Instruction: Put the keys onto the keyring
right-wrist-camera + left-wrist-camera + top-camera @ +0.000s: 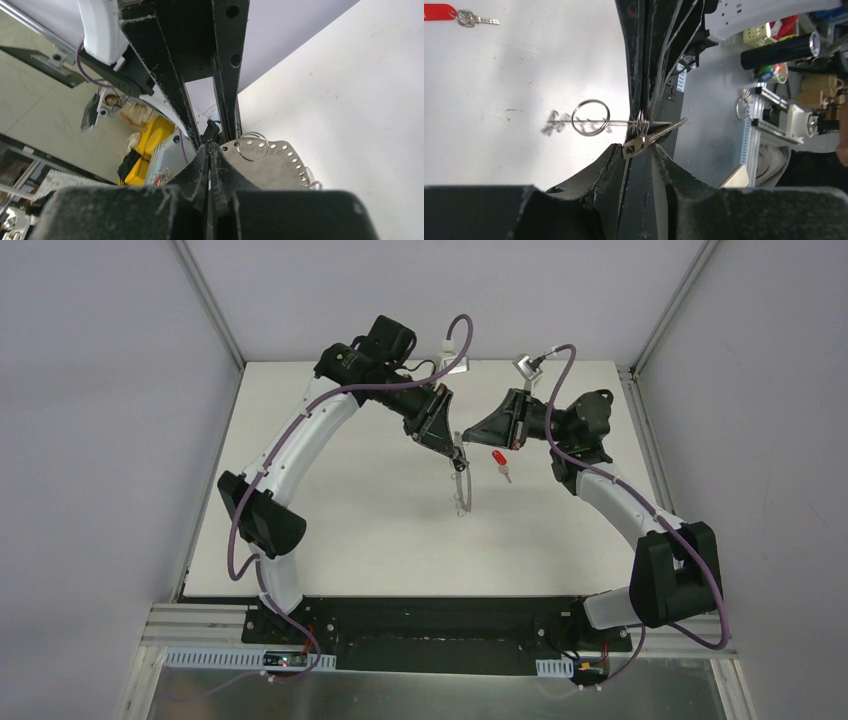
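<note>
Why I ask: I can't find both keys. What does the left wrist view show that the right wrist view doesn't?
Only the left wrist view: the red-headed key lying on the table at top left, a second key by the left tool, and the keyring seen edge-on as a thin line. Only the right wrist view: the keyring's flat grey face with holes along its rim. Both: the keyring, a round wire loop on it, and the white table.
</note>
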Robot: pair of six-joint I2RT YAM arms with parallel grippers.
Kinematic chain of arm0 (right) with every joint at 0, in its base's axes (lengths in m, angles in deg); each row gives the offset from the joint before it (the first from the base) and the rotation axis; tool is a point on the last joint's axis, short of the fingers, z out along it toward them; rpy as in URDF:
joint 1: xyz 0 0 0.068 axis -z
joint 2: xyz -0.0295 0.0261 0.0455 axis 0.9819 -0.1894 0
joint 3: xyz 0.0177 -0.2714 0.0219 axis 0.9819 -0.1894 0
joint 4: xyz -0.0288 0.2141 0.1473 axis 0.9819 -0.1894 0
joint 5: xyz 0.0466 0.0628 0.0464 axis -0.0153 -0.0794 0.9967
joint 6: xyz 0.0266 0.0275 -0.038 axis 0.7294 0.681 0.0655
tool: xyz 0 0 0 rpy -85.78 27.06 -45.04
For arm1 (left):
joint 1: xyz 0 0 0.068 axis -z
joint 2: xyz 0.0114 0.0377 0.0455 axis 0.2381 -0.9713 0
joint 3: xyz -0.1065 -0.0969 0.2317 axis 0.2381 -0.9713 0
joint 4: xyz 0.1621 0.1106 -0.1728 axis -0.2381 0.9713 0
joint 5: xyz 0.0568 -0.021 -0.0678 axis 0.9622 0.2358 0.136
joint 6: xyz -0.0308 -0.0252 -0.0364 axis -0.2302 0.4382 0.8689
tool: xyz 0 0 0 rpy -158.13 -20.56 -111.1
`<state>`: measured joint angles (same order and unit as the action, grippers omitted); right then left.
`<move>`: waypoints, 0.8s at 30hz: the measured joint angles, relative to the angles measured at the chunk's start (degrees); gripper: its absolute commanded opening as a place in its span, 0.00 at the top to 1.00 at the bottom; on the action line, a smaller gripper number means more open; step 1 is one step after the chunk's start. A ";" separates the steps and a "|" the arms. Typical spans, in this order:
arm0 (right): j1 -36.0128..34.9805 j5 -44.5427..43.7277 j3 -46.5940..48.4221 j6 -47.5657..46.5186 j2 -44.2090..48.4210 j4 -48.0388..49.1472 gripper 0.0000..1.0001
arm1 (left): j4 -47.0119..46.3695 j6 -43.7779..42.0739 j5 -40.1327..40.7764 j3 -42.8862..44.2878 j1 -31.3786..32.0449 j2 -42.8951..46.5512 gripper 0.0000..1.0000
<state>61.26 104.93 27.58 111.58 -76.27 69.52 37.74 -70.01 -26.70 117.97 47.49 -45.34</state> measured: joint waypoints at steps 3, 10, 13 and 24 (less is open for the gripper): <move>0.90 -1.84 0.00 2.67 0.00 2.49 1.00 | -3.39 2.91 -1.77 -1.25 -1.14 0.68 0.69; 1.14 -4.31 -0.02 5.60 -0.04 4.87 1.00 | -10.78 9.05 -4.50 -4.26 -1.62 1.70 0.67; 1.16 -4.39 -0.02 6.12 -0.04 5.38 1.00 | -12.63 10.16 -4.59 -4.70 -1.99 1.79 0.67; 1.27 -4.26 -0.02 7.02 -0.04 6.36 1.00 | -17.94 11.76 -4.35 -7.56 -3.08 4.11 0.66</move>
<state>62.52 100.66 27.56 118.60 -76.31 75.88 19.80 -58.25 -31.05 110.41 44.40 -41.23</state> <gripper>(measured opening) 0.007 0.336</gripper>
